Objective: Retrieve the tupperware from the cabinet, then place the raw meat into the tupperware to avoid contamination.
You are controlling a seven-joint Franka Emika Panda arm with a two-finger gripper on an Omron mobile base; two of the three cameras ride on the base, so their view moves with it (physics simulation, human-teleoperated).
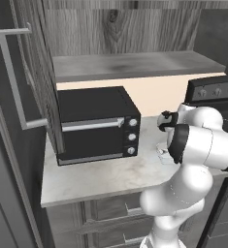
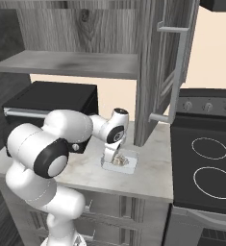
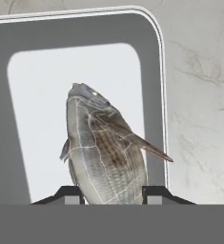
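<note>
Grey-tan and scaly, the raw meat (image 3: pixel 106 152) is really a small whole fish, with darker streaks and a thin fin sticking out one side. The pincer (image 3: pixel 111 194) is clamped on it, one dark tip on each flank, right over the tupperware (image 3: pixel 151 71). That box is whitish see-through plastic with rounded corners, sitting on the marbled surface (image 3: pixel 199 95) beside the black toaster oven (image 1: pixel 96 123), below the open cabinet (image 2: pixel 155 67).

Counter (image 1: pixel 101 179) in lower centre of left base view is bare, free to pass in front of toaster oven (image 1: pixel 96 123). Open cabinet door (image 2: pixel 165 67), upper right of right base view, hangs well above counter, to the right of tupperware (image 2: pixel 126 164), not blocking approach.
</note>
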